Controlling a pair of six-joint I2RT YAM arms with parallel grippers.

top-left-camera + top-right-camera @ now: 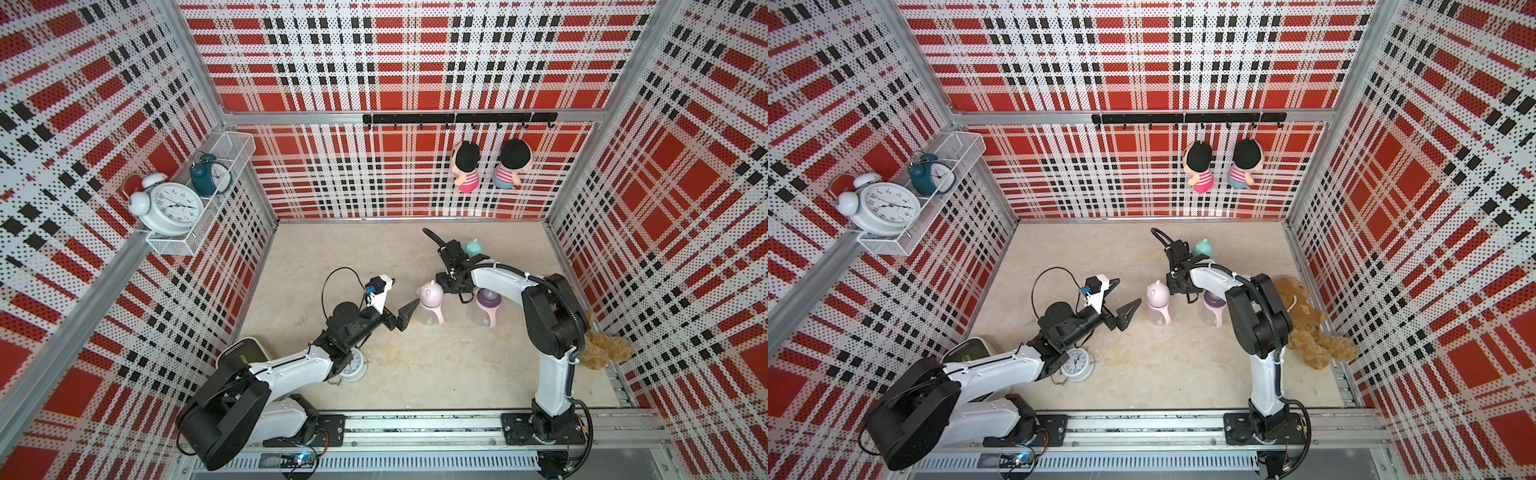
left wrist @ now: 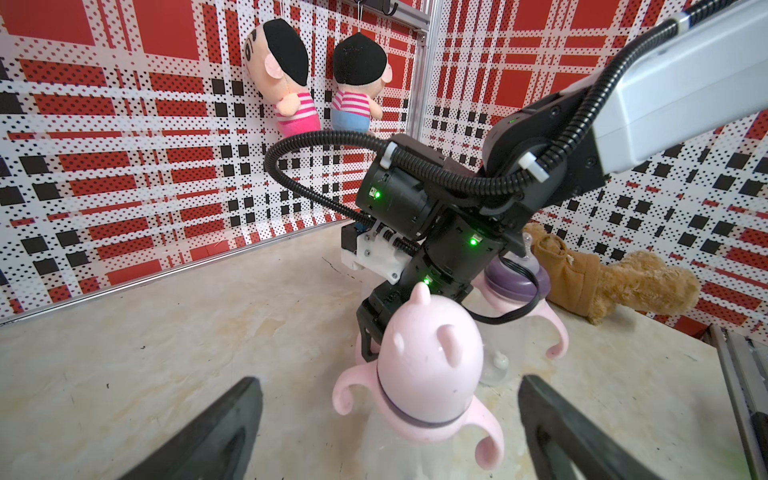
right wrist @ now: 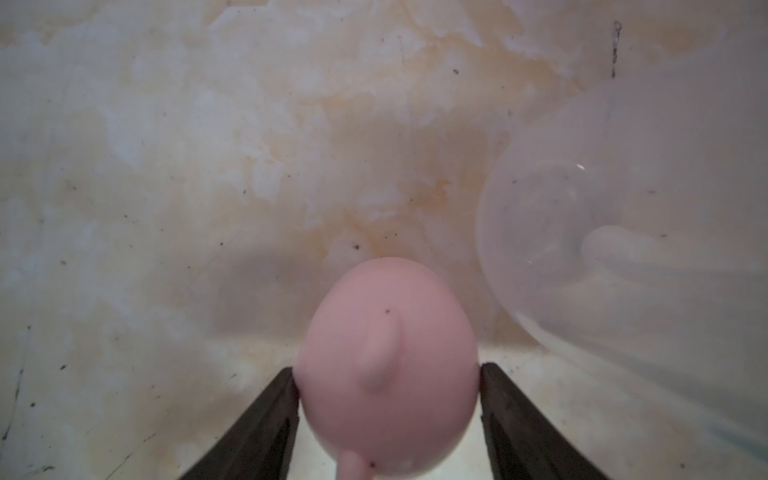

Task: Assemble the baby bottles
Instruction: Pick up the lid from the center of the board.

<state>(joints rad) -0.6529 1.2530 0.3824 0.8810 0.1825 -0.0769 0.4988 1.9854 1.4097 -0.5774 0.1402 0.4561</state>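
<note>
I see the left arm stretched low and forward, its left tool [image 1: 1128, 291] wide and empty, just short of the pink bottle [image 1: 430, 309] upright on the mottled table [image 1: 415, 374]. The right tool [image 3: 388, 370] points down, apparently clamping the smooth eared dome cap [image 2: 428, 353]. Beyond: second bottle [image 1: 487, 305], uncapped; teal cap [image 1: 473, 248].

Pink eared dome cap [image 3: 390, 332] between the black jaws of the right gripper [image 3: 388, 368], mottled beige tabletop [image 3: 208, 166] beneath them, purple collar [image 1: 487, 296] with pink handles [image 1: 493, 319] just beside, teal eared cap [image 1: 473, 248] near, red-white-black plaid walls [image 1: 374, 62].
</note>
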